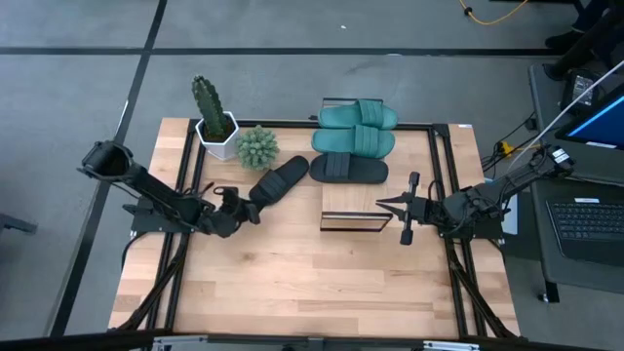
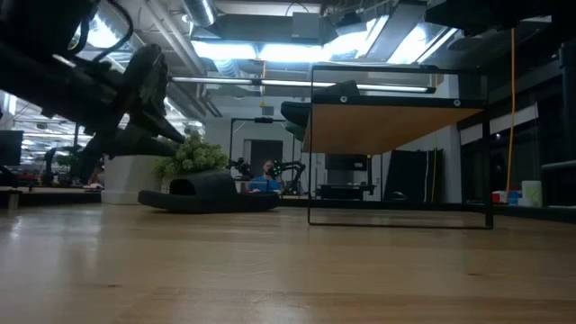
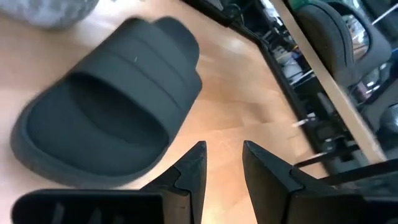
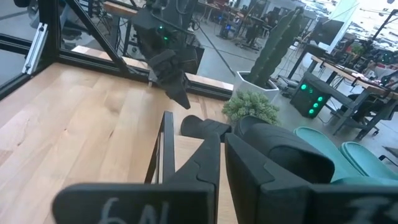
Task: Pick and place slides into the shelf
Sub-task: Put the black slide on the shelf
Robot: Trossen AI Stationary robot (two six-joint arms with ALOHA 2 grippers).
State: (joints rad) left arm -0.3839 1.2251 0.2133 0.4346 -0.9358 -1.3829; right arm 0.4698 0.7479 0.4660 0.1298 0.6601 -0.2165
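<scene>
High view, with the shelf (image 1: 355, 207) as landmark. Left gripper (image 1: 255, 211): left of the shelf, fingers a narrow gap apart, empty, tips just short of a black slide (image 1: 280, 180) lying angled on the table (image 1: 292, 283). Right gripper (image 1: 382, 204): at the shelf's right edge, fingers nearly closed, holding nothing. Second black slide (image 1: 348, 169) and two teal slides (image 1: 354, 140) lie in a row on the shelf. Both arms stretch low, pointing inward. Left wrist view shows the near slide whole.

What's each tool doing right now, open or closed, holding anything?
Left tool: open, empty, beside the black slide.
Right tool: shut, holding nothing, above the shelf.
</scene>
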